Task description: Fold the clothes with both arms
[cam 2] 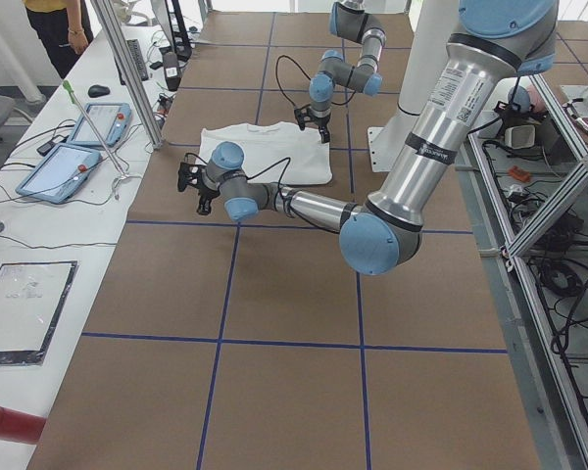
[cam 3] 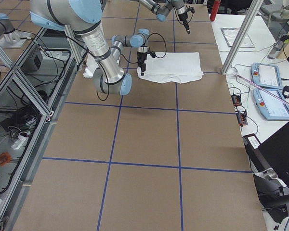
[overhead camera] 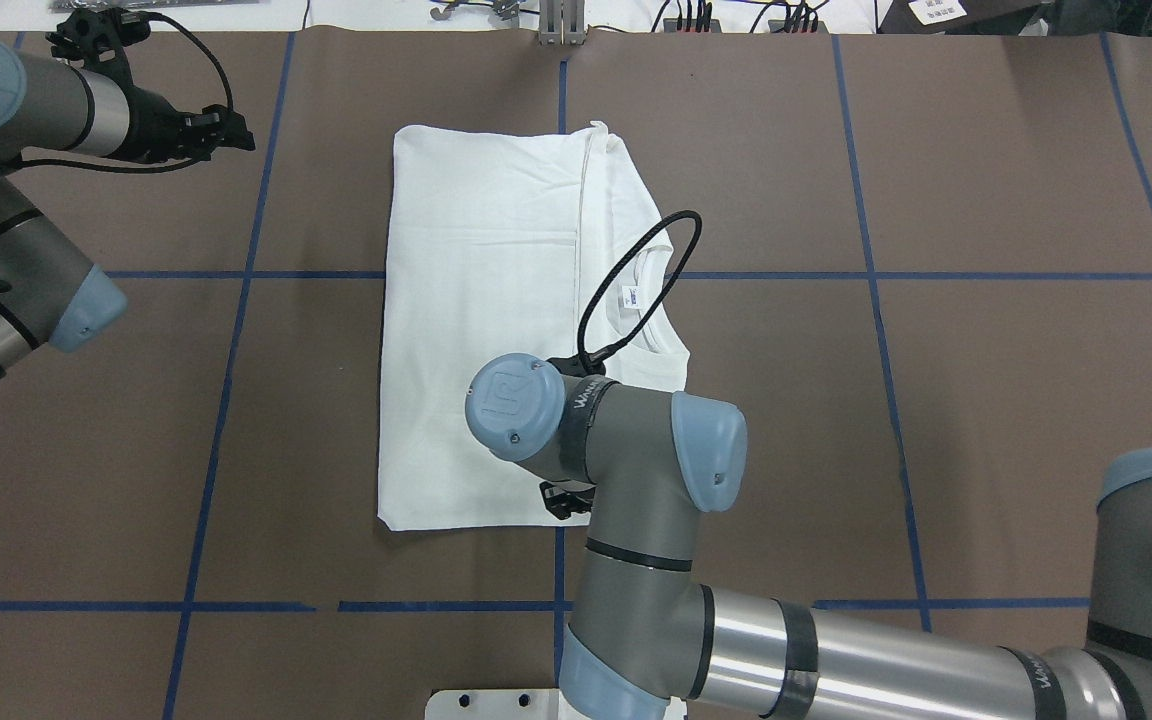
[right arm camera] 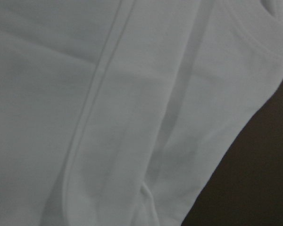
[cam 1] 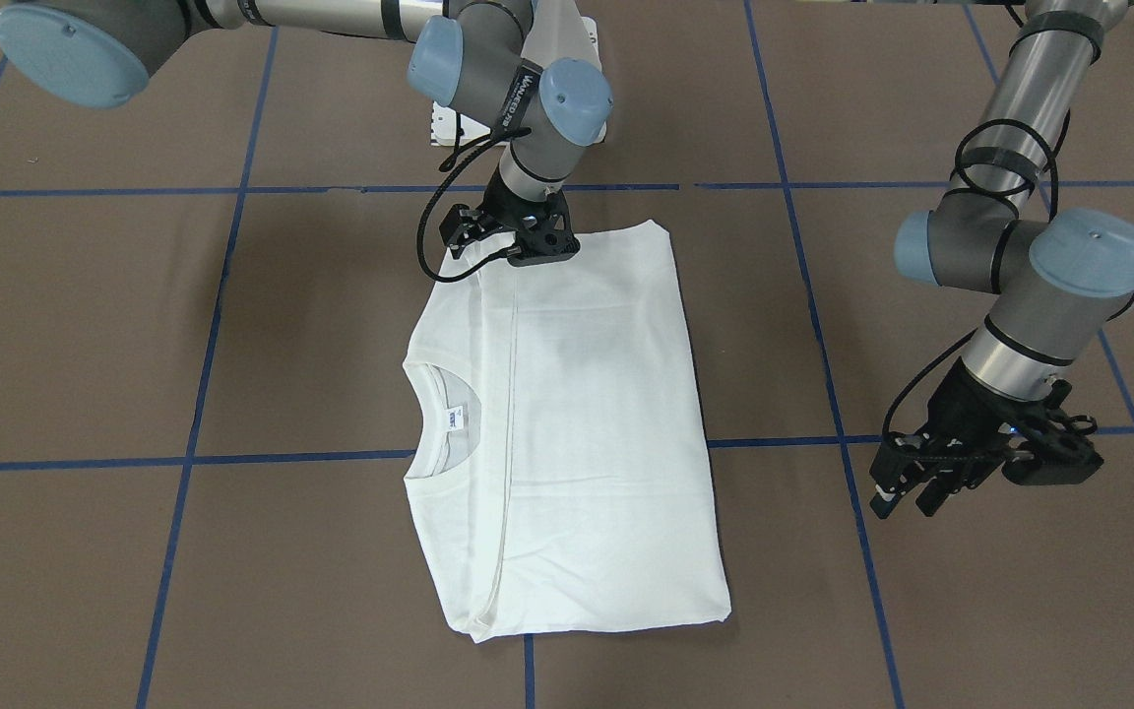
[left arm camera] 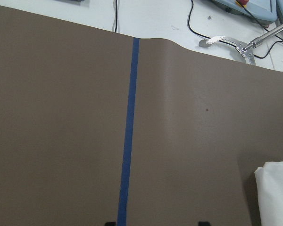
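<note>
White cotton, folded to a smooth near-rectangle, the T-shirt [cam 1: 587, 423] lies flat on the brown papery tabletop [cam 1: 85, 325]; its ribbed round collar [cam 1: 476, 433] and small neck label [cam 1: 453, 420] show at one long side, beside a straight folded edge running the shirt's length; the right gripper [cam 1: 528, 246] stands upright at the shirt's short edge nearest the robot, its jaws wide open, so they do not pinch the cloth; its own camera gives us only dim, blurred fabric; the left gripper [cam 1: 907, 492] hangs well apart from the shirt, off the long side opposite the collar, jaws clearly parted and holding nothing, above bare tabletop crossed by blue tape [cam 1: 291, 458].
</note>
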Motion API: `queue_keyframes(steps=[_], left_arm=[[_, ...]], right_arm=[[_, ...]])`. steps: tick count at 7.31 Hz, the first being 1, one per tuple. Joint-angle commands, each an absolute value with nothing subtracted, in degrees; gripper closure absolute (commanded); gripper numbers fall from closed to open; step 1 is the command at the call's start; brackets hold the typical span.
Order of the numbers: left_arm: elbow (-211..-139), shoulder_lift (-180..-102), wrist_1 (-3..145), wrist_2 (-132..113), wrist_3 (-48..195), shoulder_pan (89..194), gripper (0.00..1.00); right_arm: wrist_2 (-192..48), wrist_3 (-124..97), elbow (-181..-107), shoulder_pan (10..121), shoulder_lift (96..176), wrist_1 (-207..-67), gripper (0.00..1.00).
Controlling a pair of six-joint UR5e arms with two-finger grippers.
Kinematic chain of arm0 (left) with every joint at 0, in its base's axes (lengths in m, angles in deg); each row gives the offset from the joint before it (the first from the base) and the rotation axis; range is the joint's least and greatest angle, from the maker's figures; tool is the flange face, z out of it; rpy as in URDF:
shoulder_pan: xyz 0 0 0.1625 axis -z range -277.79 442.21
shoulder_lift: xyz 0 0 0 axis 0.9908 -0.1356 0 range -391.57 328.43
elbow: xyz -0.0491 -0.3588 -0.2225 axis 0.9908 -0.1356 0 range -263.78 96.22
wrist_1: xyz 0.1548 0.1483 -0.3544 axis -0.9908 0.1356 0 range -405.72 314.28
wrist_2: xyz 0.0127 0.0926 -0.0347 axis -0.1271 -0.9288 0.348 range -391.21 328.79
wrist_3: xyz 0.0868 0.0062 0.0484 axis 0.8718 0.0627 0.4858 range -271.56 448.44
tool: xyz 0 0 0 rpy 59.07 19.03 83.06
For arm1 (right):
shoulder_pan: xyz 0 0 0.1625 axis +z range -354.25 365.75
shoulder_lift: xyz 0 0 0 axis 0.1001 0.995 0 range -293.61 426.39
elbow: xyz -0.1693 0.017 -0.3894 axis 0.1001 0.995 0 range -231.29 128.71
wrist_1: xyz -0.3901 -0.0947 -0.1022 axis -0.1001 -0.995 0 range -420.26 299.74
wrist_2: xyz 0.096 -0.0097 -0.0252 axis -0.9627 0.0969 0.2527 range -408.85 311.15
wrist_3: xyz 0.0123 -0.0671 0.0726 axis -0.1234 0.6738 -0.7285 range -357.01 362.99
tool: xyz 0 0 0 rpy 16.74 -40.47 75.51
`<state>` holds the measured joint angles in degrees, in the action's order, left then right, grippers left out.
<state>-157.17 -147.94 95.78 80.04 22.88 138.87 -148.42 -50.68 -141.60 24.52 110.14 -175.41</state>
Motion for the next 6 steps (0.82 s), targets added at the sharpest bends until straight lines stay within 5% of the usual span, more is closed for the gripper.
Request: queue_keyframes(steps=[1,3,6], left_arm=[[-157.3,-148.0,95.8,80.0,22.9,138.8,0.32],[-158.0,-147.4,95.7,79.8,22.8,138.6,0.32],[-160.5,-145.9,95.5,80.1,22.8,138.6,0.32]], right_arm=[[-148.3,-48.9,-148.7,25.9,116.6,-177.8,0.00],[-148.2,-46.9,-154.2,26.9,123.3,-177.9,0.00],[-148.2,-47.4,-155.8,28.1,121.2,-178.2,0.00]])
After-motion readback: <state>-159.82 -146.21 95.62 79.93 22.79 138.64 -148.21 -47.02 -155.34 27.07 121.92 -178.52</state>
